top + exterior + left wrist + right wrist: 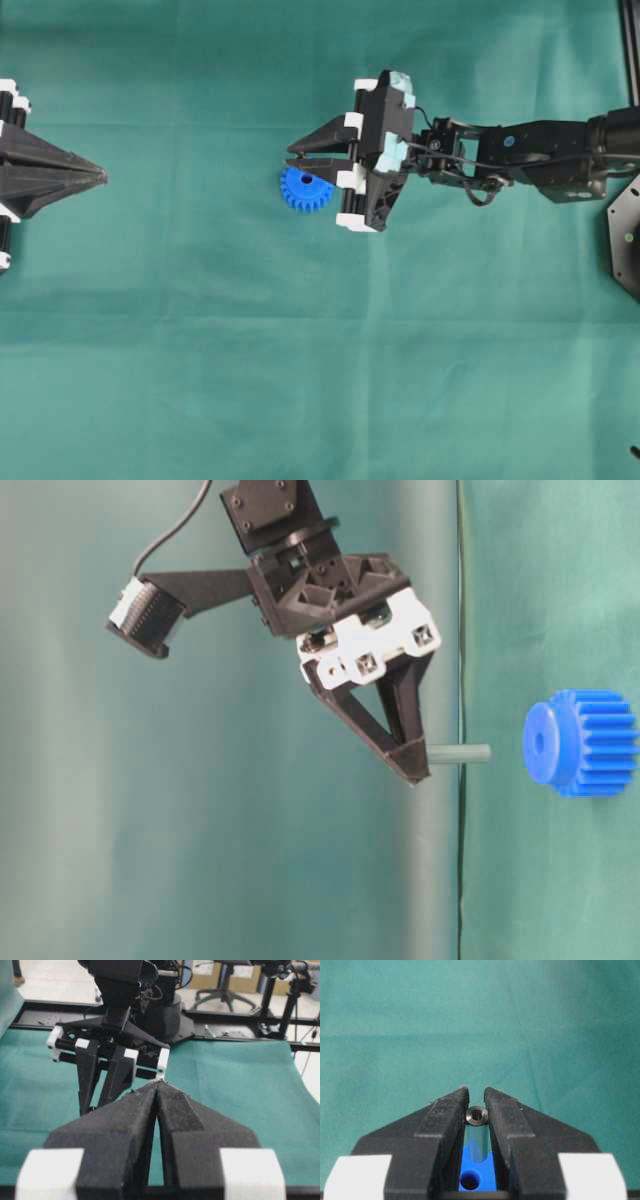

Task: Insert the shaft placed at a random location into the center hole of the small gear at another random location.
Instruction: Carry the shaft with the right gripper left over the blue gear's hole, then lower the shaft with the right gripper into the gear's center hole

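Closest in, from the right wrist camera, the shaft (477,1116) is seen end-on, pinched between the two black fingers (449,1120) of the right gripper (476,1105); its shiny hollow end faces outward. Just below it, in the slot between those fingers, a patch of the small gear (479,1172) is glimpsed, with the center hole (469,1179) showing dark. Only some of this detail is offered by the overhead view.

From the table-level camera, the side profile is given instead: the shaft (458,753) is held upright at the gripper (412,762) tip, pointing toward the gear (580,742), with a clear gap between pin end and gear face. The hole (541,743) is seen on that face, roughly in line with the shaft.

From overhead, the right gripper (300,158) is placed over the upper edge of the gear (305,189) on the green cloth (200,350); the shaft itself cannot be made out here.

Farther off, at the left edge, the left gripper (100,176) is parked well apart from the gear. Its own wrist camera shows the left gripper (159,1087) with fingers pressed together on nothing, and the right gripper (102,1095) beyond them.
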Tool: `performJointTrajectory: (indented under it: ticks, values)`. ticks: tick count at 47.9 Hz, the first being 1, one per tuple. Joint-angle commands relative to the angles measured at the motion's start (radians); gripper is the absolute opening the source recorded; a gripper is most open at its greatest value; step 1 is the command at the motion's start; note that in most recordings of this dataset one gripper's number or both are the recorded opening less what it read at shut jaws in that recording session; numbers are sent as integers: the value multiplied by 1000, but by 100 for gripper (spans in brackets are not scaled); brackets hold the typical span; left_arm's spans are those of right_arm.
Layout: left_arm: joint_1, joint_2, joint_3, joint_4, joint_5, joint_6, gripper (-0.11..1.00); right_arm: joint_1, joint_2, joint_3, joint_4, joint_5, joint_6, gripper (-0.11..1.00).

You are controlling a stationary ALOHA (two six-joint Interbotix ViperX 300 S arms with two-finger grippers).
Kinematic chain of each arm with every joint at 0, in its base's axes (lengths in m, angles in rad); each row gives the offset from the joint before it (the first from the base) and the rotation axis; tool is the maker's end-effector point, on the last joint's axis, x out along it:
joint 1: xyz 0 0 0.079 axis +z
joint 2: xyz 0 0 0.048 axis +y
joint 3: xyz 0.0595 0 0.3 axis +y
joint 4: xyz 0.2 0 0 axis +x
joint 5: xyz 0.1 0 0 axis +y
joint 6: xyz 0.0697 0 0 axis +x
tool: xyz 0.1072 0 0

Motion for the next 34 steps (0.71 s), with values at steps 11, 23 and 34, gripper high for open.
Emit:
performJointTrajectory:
  ticks: [11,23,34]
  values:
    - [2,3,-9,-2,-5,0,0,2,5,-18,0,-5,-3,15]
    - [2,2,-9,-3,-5,0,0,-2,52,-20,3,-14,-3,15]
    - [2,3,-9,-2,-5,0,0,-5,66,-17,6,-21,-3,15]
